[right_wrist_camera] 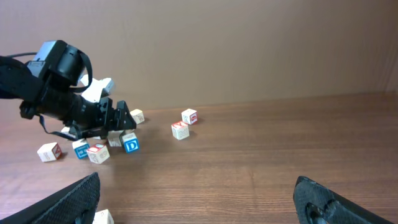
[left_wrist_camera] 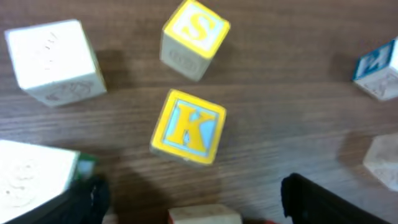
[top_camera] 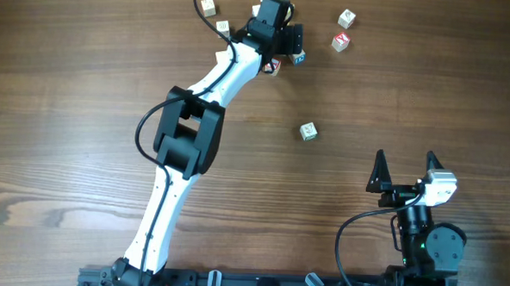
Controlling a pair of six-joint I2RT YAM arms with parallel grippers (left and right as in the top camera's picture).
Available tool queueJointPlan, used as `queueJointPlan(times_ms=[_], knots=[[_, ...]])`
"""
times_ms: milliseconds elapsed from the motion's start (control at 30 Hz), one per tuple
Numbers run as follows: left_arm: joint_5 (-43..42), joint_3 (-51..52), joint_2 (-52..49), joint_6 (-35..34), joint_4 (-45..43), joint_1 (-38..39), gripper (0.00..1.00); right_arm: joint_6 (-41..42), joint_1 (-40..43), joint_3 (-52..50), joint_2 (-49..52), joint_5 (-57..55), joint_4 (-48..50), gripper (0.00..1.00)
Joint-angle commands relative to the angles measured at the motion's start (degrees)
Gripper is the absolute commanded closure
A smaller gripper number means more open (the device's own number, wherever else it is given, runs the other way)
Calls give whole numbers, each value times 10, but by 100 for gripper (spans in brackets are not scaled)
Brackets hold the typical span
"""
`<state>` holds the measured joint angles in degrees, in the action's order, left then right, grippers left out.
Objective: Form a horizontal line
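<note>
Two grippers, both spread: left gripper point(left_wrist_camera: 196, 196) low over the far cluster, right gripper point(top_camera: 405, 171) well apart. At least nine pale, colour-lettered cubes point(right_wrist_camera: 130, 145) lie scattered, not yet lined up.

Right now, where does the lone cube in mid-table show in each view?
Overhead: lone cube right of centre, apart from the other cubes.
Left wrist: not in it.
Right wrist: at the bottom edge, left, partly cut off.
Shared landmark: left gripper, top centre overhead, at mid-left in the right wrist view.
</note>
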<state>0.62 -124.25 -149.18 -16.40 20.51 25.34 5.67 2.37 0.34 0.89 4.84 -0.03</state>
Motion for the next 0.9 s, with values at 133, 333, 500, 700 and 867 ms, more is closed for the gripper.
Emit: queueJointPlan(times_ms=[133, 333, 500, 700, 867], knots=[[-12, 2, -28, -8, 16, 2, 25, -10, 2, 0, -5, -4, 2, 0], [-12, 2, -28, -8, 42, 4, 39, -10, 2, 0, -5, -4, 2, 0], [-12, 2, -23, -5, 48, 5, 55, -10, 2, 0, -5, -4, 2, 0], [7, 2, 33, -3, 48, 4, 72, -10, 2, 0, -5, -4, 2, 0], [20, 2, 103, -3, 61, 4, 73, -10, 2, 0, -5, -4, 2, 0]])
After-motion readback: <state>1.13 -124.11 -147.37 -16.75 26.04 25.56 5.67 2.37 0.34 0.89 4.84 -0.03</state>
